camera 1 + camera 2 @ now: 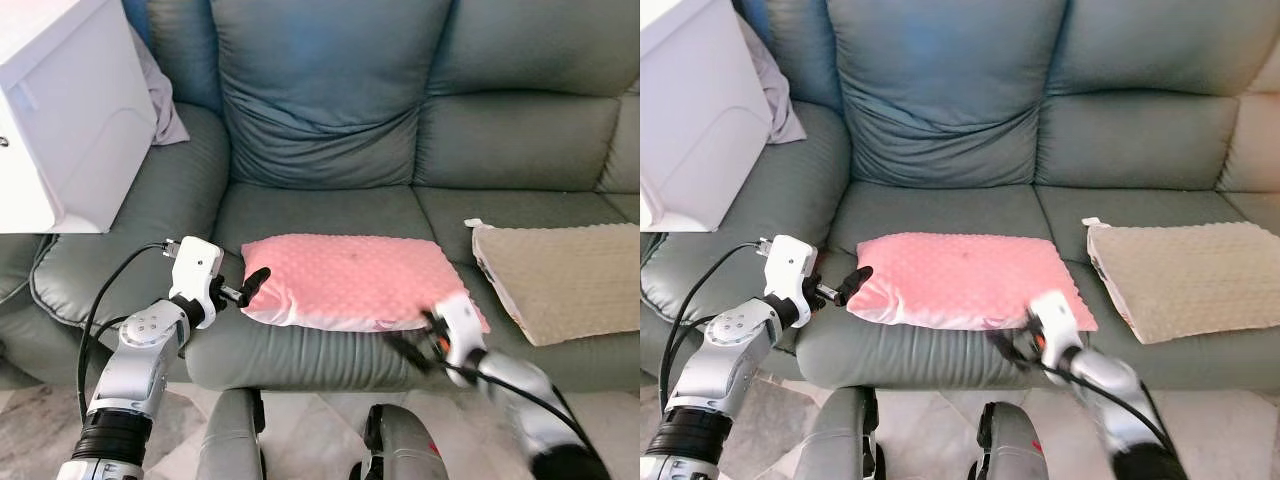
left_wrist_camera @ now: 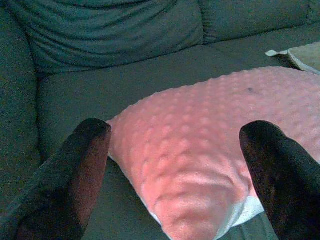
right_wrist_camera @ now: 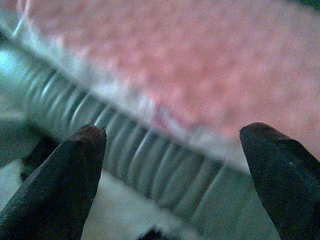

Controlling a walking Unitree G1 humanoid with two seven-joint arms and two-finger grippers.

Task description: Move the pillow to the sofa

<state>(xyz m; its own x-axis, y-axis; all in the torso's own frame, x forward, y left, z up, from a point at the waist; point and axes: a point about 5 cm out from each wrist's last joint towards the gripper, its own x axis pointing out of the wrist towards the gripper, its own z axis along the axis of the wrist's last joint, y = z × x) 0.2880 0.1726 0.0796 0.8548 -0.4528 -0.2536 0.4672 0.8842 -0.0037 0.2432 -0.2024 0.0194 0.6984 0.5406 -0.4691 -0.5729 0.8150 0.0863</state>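
A pink dotted pillow [image 1: 355, 280] lies flat on the left seat of the grey-green sofa [image 1: 330, 110], near its front edge. My left gripper [image 1: 255, 284] is open at the pillow's left corner, just off it; in the left wrist view the pillow [image 2: 210, 150] sits between and beyond the two spread fingers [image 2: 75, 175]. My right gripper [image 1: 418, 345] is open and blurred, just in front of the pillow's right front corner. The right wrist view shows the pillow [image 3: 200, 65] and its white edge ahead of the spread fingers [image 3: 65, 175].
A beige textured cushion [image 1: 565, 280] lies on the right seat. A white box-like unit [image 1: 65, 110] stands on the sofa's left armrest with a pale cloth [image 1: 160, 95] behind it. My own legs [image 1: 235, 440] and pale floor show below the seat front.
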